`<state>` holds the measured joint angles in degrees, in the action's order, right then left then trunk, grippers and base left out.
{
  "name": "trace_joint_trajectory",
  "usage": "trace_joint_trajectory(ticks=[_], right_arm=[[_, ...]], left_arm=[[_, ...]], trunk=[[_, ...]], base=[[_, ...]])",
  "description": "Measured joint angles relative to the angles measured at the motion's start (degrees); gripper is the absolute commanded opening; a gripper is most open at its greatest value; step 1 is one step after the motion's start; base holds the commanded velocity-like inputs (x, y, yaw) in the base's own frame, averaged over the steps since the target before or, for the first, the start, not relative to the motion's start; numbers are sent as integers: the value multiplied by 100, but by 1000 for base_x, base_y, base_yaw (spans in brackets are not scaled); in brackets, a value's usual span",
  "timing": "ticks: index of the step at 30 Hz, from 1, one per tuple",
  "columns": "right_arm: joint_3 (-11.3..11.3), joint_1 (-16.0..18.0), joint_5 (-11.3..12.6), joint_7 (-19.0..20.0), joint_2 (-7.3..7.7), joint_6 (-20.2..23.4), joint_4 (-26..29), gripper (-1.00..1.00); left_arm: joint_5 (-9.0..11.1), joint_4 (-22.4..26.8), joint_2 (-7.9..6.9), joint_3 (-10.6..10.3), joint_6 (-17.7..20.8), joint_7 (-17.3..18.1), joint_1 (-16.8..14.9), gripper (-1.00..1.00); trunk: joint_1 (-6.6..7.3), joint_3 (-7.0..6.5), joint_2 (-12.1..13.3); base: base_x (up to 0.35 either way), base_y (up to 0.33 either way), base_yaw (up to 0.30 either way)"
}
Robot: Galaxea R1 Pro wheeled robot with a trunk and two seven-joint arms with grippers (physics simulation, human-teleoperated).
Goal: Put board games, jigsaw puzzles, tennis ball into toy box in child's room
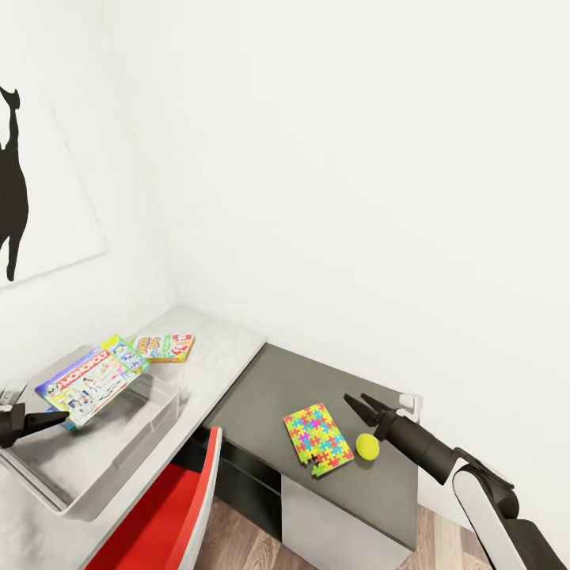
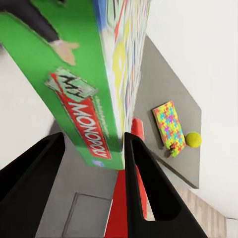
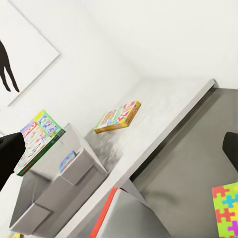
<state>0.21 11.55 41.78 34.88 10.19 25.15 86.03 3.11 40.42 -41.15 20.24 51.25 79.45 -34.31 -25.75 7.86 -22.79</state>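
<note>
Left gripper point(image 1: 49, 420): closed on the Monopoly board game point(image 1: 93, 381), pinching the box at its near corner. In the left wrist view the two black fingers point(image 2: 144, 188) sit either side of the green box edge with the red Monopoly logo. The box is tilted, held above the toy box point(image 1: 119, 455) and overlapping its far-left rim; from these views I cannot tell whether it touches the rim.

Toy box: light grey bin on the light grey upper section of the worktop point(image 1: 222, 348), at the robot's left. The right wrist view shows something small and colourful against the bin's side point(image 3: 68, 160); too small to identify.

Second board game point(image 1: 165, 347): green-red-yellow lid, lying flat on the light worktop just behind the toy box, near the wall corner, apart from the held box.

Right gripper point(image 1: 356, 404): jaws spread wide, holding nothing. It hovers over the lower dark grey worktop section point(image 1: 269, 388), close to the tennis ball point(image 1: 366, 446) but not touching it as far as the head view shows.

Tennis ball: yellow-green, resting on the dark section, just beside the right edge of the jigsaw puzzle point(image 1: 318, 438). The puzzle is a flat, multicoloured square lying near the front edge of the dark section; one corner piece sticks out slightly.

A red chair point(image 1: 170, 514) stands in front of the worktop, between the two sections. A black silhouette picture point(image 1: 12, 190) hangs on the left wall.
</note>
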Motion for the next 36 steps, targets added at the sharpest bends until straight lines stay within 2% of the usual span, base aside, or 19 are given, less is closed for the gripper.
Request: trace_joint_trajectory(ticks=[8, 13, 19, 28, 36], right_arm=[[8, 0, 8, 1, 13, 1, 0, 100], [-5, 0, 13, -1, 18, -1, 5, 100], [-29, -6, 16, 102, 32, -2, 32, 100], [-42, -9, 15, 214, 39, -1, 59, 100], [-45, -9, 24, 221, 43, 12, 62, 100]], left_arm=[[-378, -150, -18, 0, -64, -573, 2, -100], [-428, -401, -12, -12, -80, -740, 1, -100], [-429, -490, -6, -16, -77, -1165, -5, -100], [-428, -500, 36, -24, -72, -1386, -5, -100], [-426, -500, 46, -26, -61, -1504, -7, -100]], trunk=[[0, 0, 0], [0, 0, 0], [0, 0, 0], [0, 6, 0], [0, 68, 1]], base=[[0, 0, 0], [0, 0, 0], [0, 0, 0], [0, 0, 0], [0, 0, 0]])
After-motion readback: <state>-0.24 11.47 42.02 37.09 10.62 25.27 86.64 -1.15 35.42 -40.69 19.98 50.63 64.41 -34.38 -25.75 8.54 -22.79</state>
